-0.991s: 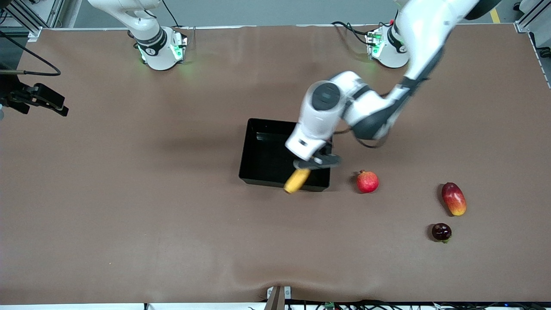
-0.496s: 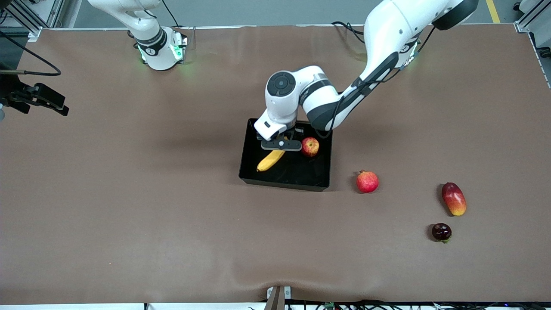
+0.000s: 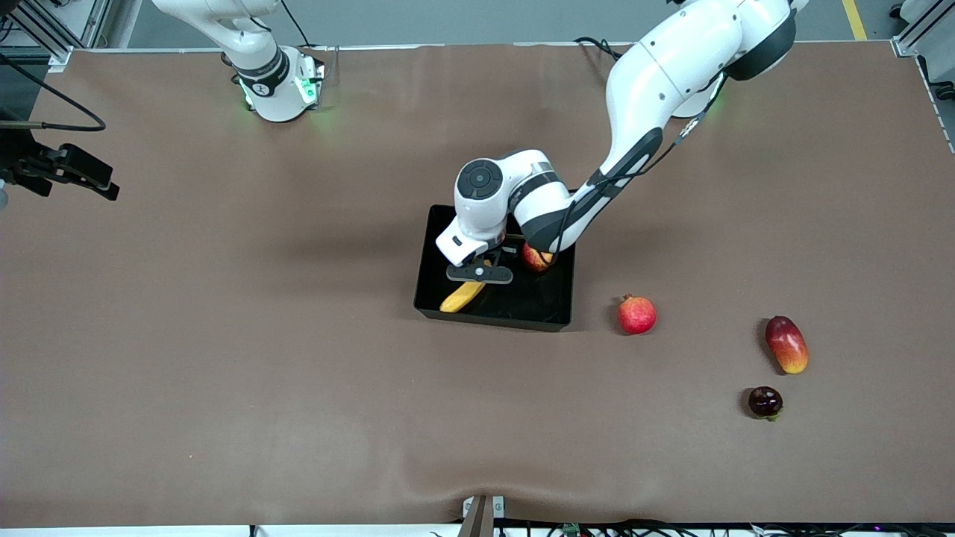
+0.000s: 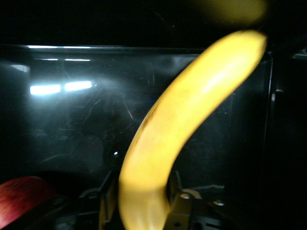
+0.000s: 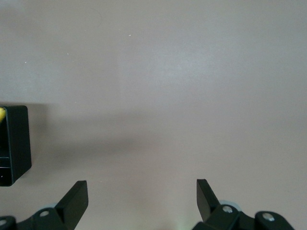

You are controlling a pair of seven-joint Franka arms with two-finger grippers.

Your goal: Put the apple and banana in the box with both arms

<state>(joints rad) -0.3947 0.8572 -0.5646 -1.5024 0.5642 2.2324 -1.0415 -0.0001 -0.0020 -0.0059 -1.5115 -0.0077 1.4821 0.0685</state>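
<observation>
The black box [image 3: 492, 319] sits mid-table. My left gripper [image 3: 480, 274] is down inside it, opening around the yellow banana [image 3: 461, 296], which lies low over the box floor and points toward the near wall. The red apple [image 3: 534, 259] lies in the box beside the gripper, partly hidden by the left arm. In the left wrist view the banana [image 4: 187, 115] runs out from between the fingers [image 4: 106, 191], with the apple [image 4: 24, 199] at the edge. My right gripper [image 5: 141, 191] is open and empty over bare table, with the box's corner [image 5: 17, 143] at the edge of its view.
A pomegranate [image 3: 636, 315] lies just outside the box toward the left arm's end. A red-yellow mango [image 3: 786, 344] and a small dark fruit [image 3: 765, 401] lie farther that way. A black device [image 3: 67, 170] sits at the right arm's end.
My left gripper carried the banana from over the box's near wall into the box and lowered it. The apple came into view, and the arm now partly covers it.
</observation>
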